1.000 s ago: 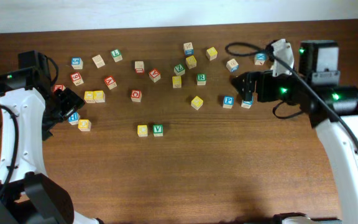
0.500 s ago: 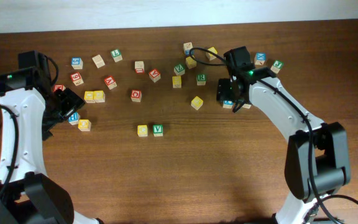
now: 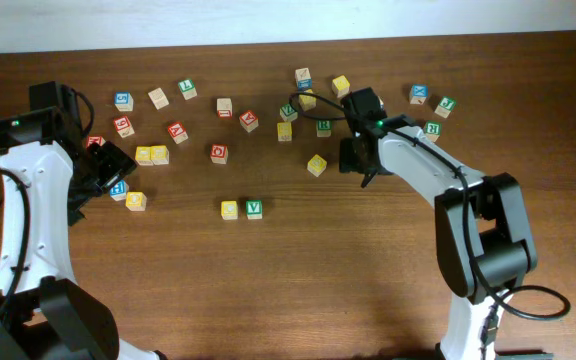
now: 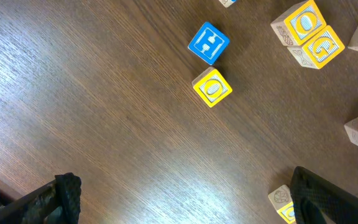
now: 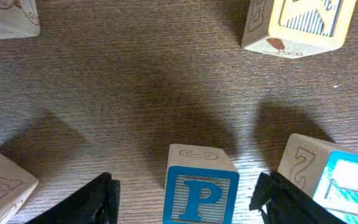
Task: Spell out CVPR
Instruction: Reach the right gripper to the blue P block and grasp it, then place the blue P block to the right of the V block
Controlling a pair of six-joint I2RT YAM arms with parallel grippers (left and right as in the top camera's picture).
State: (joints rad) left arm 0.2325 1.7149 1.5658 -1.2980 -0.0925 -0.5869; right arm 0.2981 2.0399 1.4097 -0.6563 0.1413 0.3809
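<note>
Pale wood with a scroll carved on its upper side, the P block [image 5: 202, 186] shows a bold blue P in a striped blue frame and stands on the dark, grained table [image 5: 135, 93] between the spread black fingers of the right gripper [image 5: 185, 183], which touch nothing. Near the table's middle a yellow block [image 3: 229, 209], its letter too small to read, sits just beside a green block [image 3: 255, 208] marked V. The left gripper [image 4: 184, 180] hangs spread wide, holding nothing.

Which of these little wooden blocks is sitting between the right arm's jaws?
The wooden cube with the blue letter P: it alone lies between the open jaws; its blue-faced neighbour sits outside them.
</note>
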